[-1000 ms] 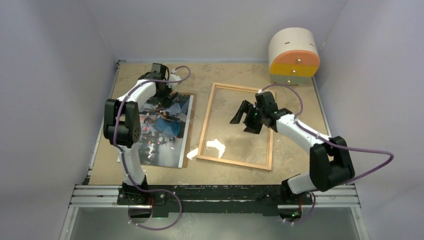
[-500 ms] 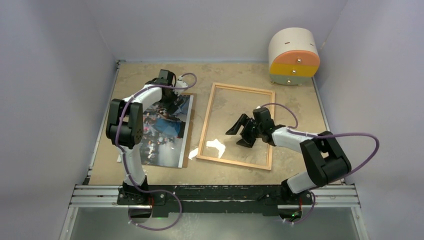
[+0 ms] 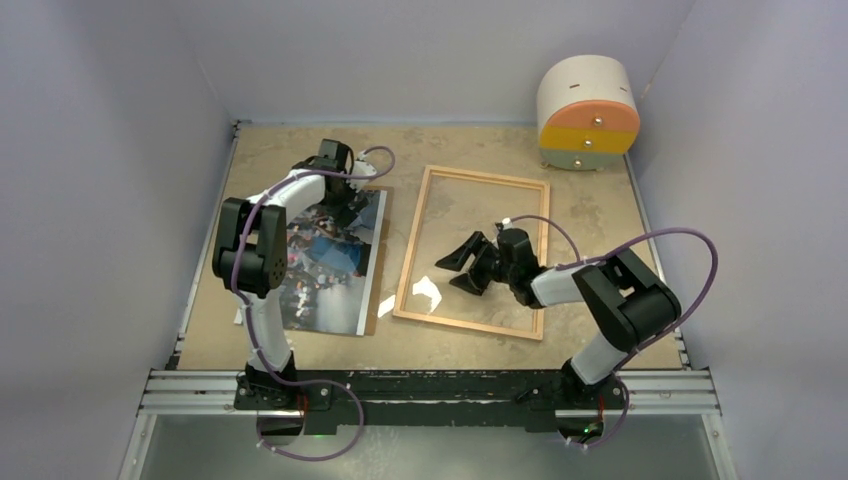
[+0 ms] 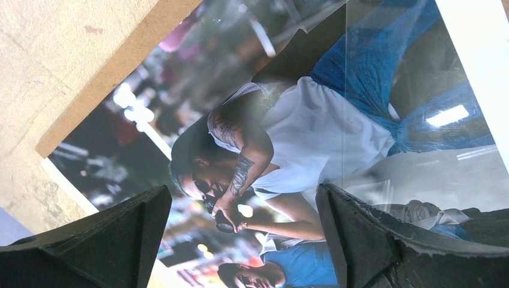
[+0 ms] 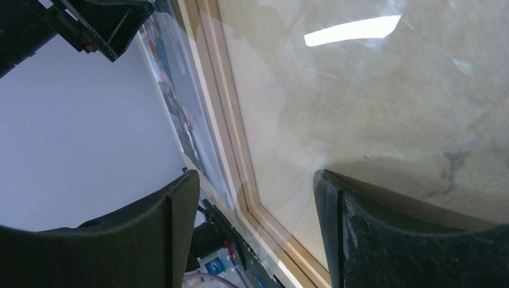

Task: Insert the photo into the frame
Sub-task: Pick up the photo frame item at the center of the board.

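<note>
Left wrist view: your left fingers [image 4: 114,237] stand spread wide with nothing between them, hanging right over the photo [image 4: 288,132]. Whether the tips touch its glossy face, I can't tell. The print lies face up on the brown backing panel [image 4: 120,66], whose edge peeks out past the white border.

Over to the right wrist view: your right fingers [image 5: 384,234] are parted too, and empty. They sit low above the clear pane [image 5: 360,108] of the frame [image 5: 207,90], close to its left rail.

From the top camera, the photo is on the left of the tabletop [image 3: 470,150], just beside the frame and not in it. Your left fingers are at the print's far end, and your right ones are over the frame's near left part. A round drawer unit [image 3: 588,110] sits in the far right corner, well out of play.

So you're at the pickup, and nothing is lifted yet. My read is that the next move needs an edge. The print is thin and flat on the panel, so come down at its far border, work one finger under, then pinch the print alone, not the panel. Your right arm looks placed to steady the frame, so go easy on that pane.
</note>
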Controlling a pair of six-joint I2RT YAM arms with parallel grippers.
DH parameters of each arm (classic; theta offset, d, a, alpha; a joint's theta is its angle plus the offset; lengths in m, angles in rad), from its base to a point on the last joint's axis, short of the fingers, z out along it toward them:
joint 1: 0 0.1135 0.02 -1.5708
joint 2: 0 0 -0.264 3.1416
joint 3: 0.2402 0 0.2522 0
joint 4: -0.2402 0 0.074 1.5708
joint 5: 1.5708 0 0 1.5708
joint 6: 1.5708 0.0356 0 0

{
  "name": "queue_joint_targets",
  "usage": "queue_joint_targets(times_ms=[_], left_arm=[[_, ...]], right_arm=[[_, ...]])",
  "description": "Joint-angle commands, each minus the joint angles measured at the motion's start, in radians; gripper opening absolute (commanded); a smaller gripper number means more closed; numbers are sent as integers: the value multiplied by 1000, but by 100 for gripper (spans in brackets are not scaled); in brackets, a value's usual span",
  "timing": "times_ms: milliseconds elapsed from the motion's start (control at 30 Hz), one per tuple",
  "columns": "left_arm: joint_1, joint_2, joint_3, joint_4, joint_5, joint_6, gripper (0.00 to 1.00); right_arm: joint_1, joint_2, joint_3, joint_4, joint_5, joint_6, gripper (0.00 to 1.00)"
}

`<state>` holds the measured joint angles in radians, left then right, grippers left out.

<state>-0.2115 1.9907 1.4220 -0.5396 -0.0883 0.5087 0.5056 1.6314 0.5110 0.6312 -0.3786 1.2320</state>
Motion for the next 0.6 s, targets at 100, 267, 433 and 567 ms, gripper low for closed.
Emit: queue_joint_targets(times_ms=[100,267,433,567], left_arm=[[-30,42,-14,-17,18,2,100],[-35,40,-14,-28,19,14,100],[-35,34,-21,-33,20,28,100],[-37,32,-20,-37,24,33,100]], right_arm=[[17,36,-112,482,57,151,64],[36,91,-71,613,43,167,63],[61,147,-37,660,69,178,60],[65,165,-22,655,86,169,47]])
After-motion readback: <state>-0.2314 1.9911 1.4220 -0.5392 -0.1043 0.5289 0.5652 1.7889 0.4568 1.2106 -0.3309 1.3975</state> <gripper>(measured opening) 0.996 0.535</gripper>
